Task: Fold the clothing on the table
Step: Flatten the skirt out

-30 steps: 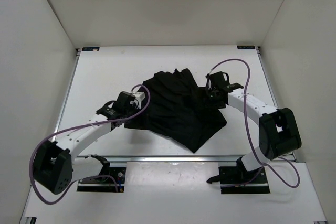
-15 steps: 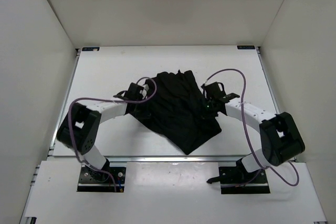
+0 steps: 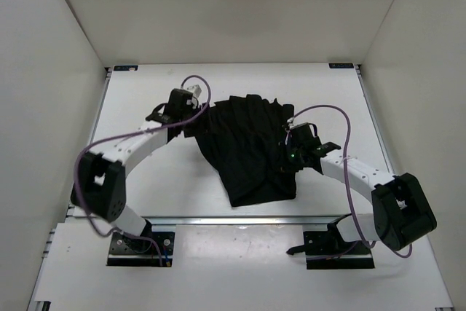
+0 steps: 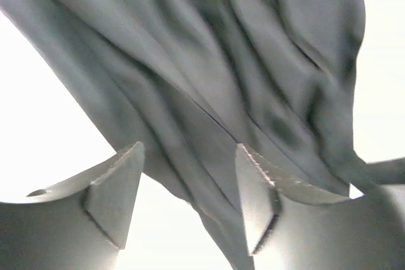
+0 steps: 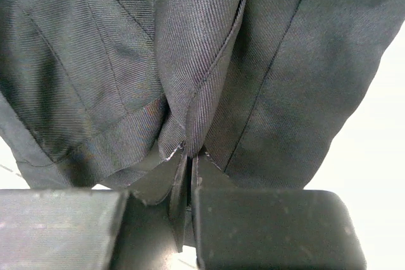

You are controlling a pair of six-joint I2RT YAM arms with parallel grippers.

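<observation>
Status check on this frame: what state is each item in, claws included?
black garment: bunched in loose pleats on the table, not neatly folded.
left claw: open, fabric below it.
right claw: shut on a fold of the garment.
white table: bears the garment.

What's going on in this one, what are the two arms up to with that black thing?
Two robot arms are partway through folding a black garment. The right gripper is shut on a pinch of the clothing at its right side. The left gripper is open at the far left corner, its fingers spread around a fabric edge without clamping it. The clothing lies rumpled and pleated in the middle of the white table, not yet neatly folded.
</observation>
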